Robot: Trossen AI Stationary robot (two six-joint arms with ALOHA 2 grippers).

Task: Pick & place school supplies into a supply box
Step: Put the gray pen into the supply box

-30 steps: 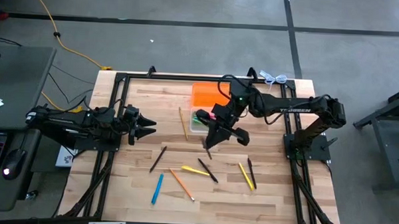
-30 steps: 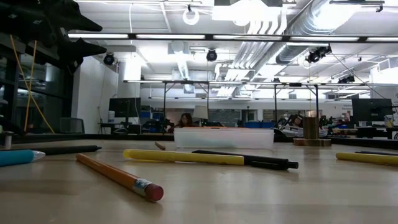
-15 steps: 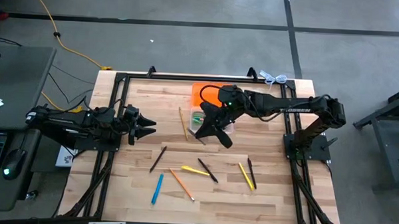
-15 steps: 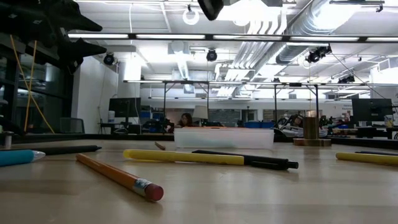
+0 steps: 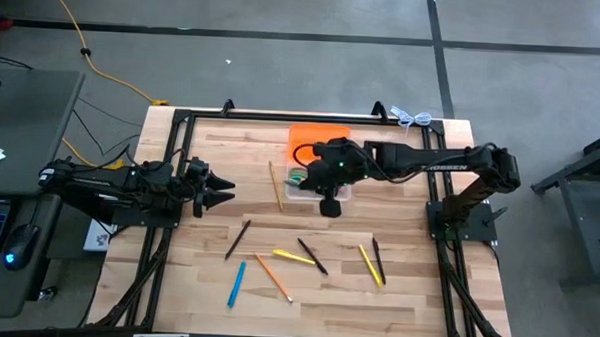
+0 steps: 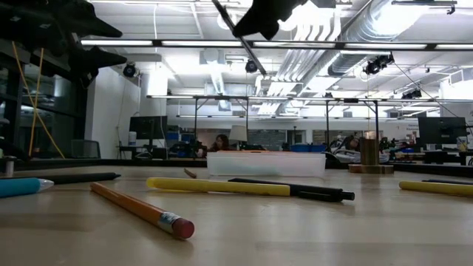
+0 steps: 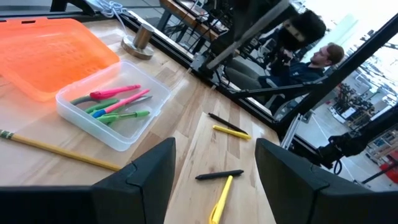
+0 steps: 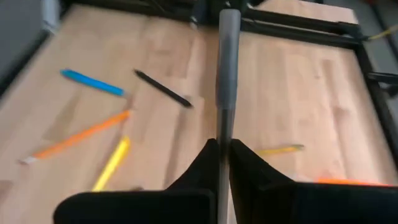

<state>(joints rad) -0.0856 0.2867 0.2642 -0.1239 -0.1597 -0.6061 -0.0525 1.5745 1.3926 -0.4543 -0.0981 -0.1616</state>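
Note:
The supply box (image 5: 317,181) is a clear tub at the table's far middle, with pink and green pens (image 7: 118,99) lying in it. Its orange lid (image 5: 316,139) lies flat just beyond it. My right gripper (image 5: 329,202) hangs over the box's near side, shut on a dark pen (image 6: 247,52). My left gripper (image 5: 224,189) waits open at the table's left. Loose on the wood lie a wooden pencil (image 5: 276,186), black pens (image 5: 238,238), a blue pen (image 5: 237,282), an orange pencil (image 5: 273,278) and yellow pens (image 5: 370,265). My right gripper pinches the dark pen between its two fingertips, near the middle of the shaft (image 8: 221,142). The fingers slant downward and the pen lies across them. The pen is tilted and held clear of everything, its grey end (image 8: 228,56) up and its thin end (image 6: 257,68) down.
A small metal bell-shaped object (image 7: 138,40) stands by the lid's far right corner. A black frame (image 5: 182,119) rims the tabletop. Bare wood lies between the box and the loose pens. People sit in the room beyond the table (image 7: 317,56).
My right gripper has sunk toward the box with the pen, coming into the low view from above. Its wrist has turned about, so the fingers have tipped from a shallower slant to a steeper one. The pen has stayed in the hold.

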